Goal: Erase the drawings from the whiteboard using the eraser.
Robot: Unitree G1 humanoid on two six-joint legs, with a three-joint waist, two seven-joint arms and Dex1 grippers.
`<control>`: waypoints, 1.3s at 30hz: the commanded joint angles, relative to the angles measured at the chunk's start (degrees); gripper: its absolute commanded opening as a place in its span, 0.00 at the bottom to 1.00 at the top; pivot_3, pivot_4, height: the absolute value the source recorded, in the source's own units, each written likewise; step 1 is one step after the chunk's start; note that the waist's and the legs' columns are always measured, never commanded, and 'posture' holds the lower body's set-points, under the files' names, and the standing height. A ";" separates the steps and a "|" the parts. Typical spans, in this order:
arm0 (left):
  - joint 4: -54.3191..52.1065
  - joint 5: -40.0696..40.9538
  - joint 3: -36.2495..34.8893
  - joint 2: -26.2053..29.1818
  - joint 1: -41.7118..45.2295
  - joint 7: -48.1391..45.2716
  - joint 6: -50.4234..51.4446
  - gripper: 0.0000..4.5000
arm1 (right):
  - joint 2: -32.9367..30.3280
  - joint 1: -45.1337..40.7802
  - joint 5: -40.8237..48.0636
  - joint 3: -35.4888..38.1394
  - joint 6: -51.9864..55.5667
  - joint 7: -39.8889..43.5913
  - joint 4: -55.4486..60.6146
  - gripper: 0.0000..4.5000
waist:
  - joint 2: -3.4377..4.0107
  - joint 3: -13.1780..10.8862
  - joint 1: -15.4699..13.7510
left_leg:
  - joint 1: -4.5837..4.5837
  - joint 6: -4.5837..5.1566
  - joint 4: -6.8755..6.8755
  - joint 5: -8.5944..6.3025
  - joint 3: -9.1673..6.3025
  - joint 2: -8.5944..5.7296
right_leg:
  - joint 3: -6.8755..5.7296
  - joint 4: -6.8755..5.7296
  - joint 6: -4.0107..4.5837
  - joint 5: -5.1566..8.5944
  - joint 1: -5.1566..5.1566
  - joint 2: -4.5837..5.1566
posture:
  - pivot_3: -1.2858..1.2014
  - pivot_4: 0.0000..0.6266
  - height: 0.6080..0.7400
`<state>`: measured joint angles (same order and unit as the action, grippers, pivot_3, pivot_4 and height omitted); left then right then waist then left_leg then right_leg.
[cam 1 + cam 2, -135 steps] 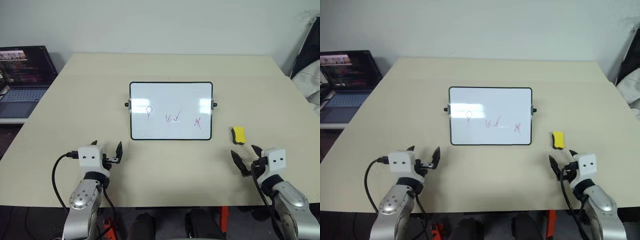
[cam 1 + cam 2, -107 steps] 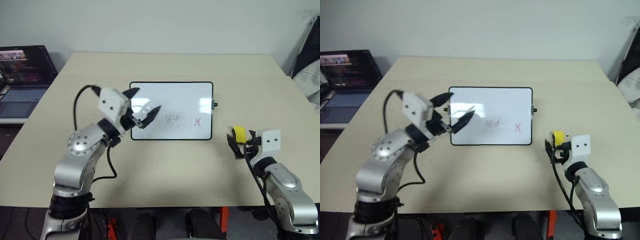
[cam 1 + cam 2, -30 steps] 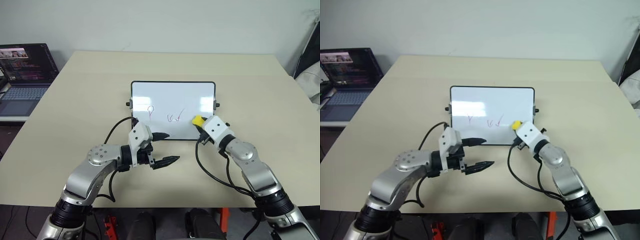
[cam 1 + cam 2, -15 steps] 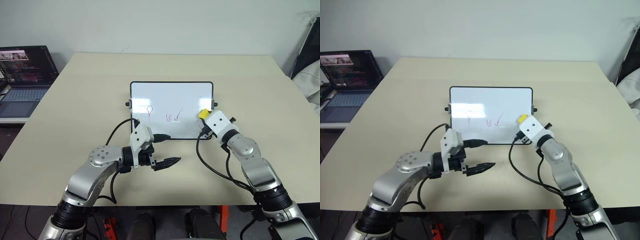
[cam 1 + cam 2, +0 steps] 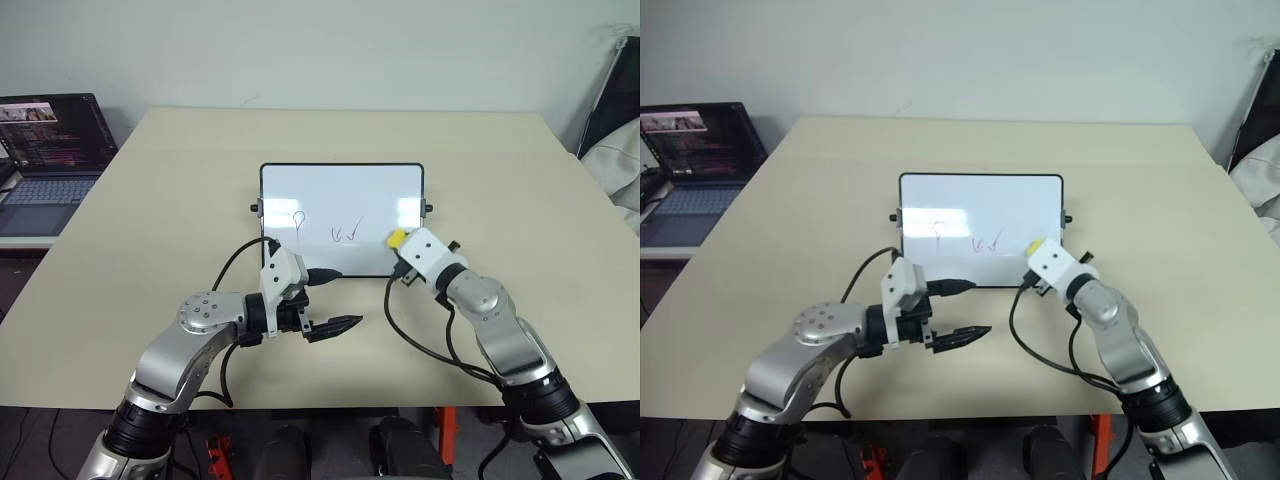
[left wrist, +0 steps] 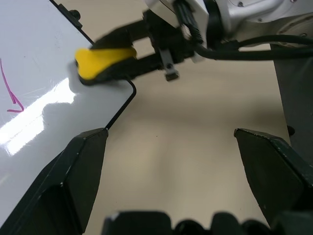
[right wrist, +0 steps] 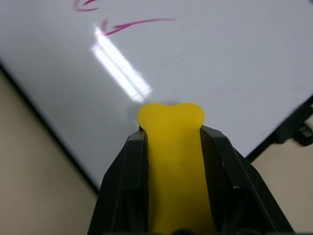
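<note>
From the head views, the whiteboard (image 5: 342,220) stood propped up on the table (image 5: 520,180). The right gripper (image 5: 400,243) was clamped on the eraser (image 5: 396,238), which sat over the board's lower right area. Two drawings (image 5: 323,228), a loop and a double check mark, showed to its left. The left gripper (image 5: 325,298) hovered just in front of the board's near edge, fingers spread apart. A laptop (image 5: 45,160) stood off to the left.

In the left wrist view, the eraser (image 6: 103,58) was held near the board's corner (image 6: 124,85).

In the right wrist view, the black fingers (image 7: 128,181) squeezed the eraser (image 7: 172,156) from both sides, its tip on the white surface (image 7: 220,54).
</note>
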<state>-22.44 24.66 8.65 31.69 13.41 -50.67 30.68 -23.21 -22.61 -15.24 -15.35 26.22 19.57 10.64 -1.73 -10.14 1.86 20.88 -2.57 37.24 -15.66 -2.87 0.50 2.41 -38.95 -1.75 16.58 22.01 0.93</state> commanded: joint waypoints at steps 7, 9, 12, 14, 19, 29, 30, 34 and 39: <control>-1.32 0.30 -0.75 0.50 -0.07 0.15 -0.83 1.00 | -4.42 4.79 -0.90 -2.37 3.84 7.90 2.66 0.25 | -0.01 0.01 0.00 | 0.02 -0.01 -0.12 -0.03 -0.04 -0.03 | 0.03 0.07 0.01 0.00 0.00 0.11 | 0.52 0.24 1.00; -1.10 0.20 -0.83 0.57 0.10 0.12 -0.97 1.00 | -5.16 5.74 -1.26 -2.54 4.31 8.65 3.13 0.25 | -0.02 0.01 0.04 | 0.00 -0.01 -0.12 -0.03 -0.03 -0.01 | 0.02 0.07 0.01 0.00 -0.01 0.11 | 0.52 0.24 1.00; -0.91 0.18 -0.92 0.65 0.18 0.00 -1.13 1.00 | -4.79 6.05 -1.20 -2.10 4.85 8.57 3.21 0.25 | -0.02 0.01 0.05 | -0.01 -0.01 -0.10 -0.02 -0.03 0.01 | 0.01 0.07 0.00 0.01 -0.01 0.11 | 0.52 0.24 1.00; -0.82 0.24 -1.01 0.73 0.17 -0.12 -1.18 1.00 | -4.68 5.99 -1.23 -2.05 4.94 8.63 3.19 0.25 | -0.02 0.02 0.02 | -0.01 0.00 -0.07 -0.01 -0.02 0.01 | 0.00 0.07 -0.05 0.03 -0.02 0.10 | 0.52 0.24 1.00; -0.95 0.72 -2.51 1.64 -0.46 0.20 -0.68 1.00 | -5.73 7.27 -0.87 -1.32 5.13 9.33 5.07 0.25 | -0.03 0.02 0.01 | -0.02 0.00 -0.05 -0.01 -0.02 0.00 | 0.00 0.07 -0.05 0.03 -0.04 0.09 | 0.52 0.24 1.00; -0.71 2.70 -10.03 2.77 -4.02 3.74 0.22 1.00 | 2.73 7.99 17.20 11.20 10.57 12.47 19.67 0.25 | 0.00 -0.06 0.03 | 0.08 -0.01 -0.18 -0.02 -0.06 0.03 | 0.03 0.10 -0.01 0.03 0.09 0.13 | 0.52 0.24 1.00; -0.40 2.44 -10.63 2.35 -4.30 4.75 -0.07 1.00 | 3.12 8.00 19.47 12.17 11.64 13.45 21.24 0.25 | 0.01 -0.07 0.01 | 0.11 -0.02 -0.21 -0.03 -0.08 0.04 | 0.03 0.10 0.01 0.02 0.12 0.14 | 0.52 0.24 1.00; -0.70 4.17 -15.55 -1.65 -7.87 10.29 -0.30 1.00 | 1.20 11.44 28.51 15.79 13.35 18.57 27.10 0.25 | 0.01 -0.07 -0.17 | 0.25 -0.04 -0.22 -0.06 -0.18 0.04 | -0.07 0.23 0.01 0.02 0.15 0.19 | 0.52 0.24 1.00; -3.79 6.28 -20.55 -5.07 -12.99 16.56 1.26 1.00 | -1.90 17.24 29.23 16.16 8.11 19.04 27.07 0.25 | 0.01 -0.07 -0.20 | 0.50 -0.05 -0.24 -0.11 -0.22 0.03 | -0.11 0.44 -0.01 0.05 0.26 0.26 | 0.52 0.24 1.00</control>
<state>-22.70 29.42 -9.96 27.04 0.77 -35.70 32.14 -24.68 -5.78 12.96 -0.52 37.32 38.48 35.96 -1.72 -10.21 1.66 21.40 -2.62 37.01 -15.77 -3.11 0.53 2.28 -38.51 -1.76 16.62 22.29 1.19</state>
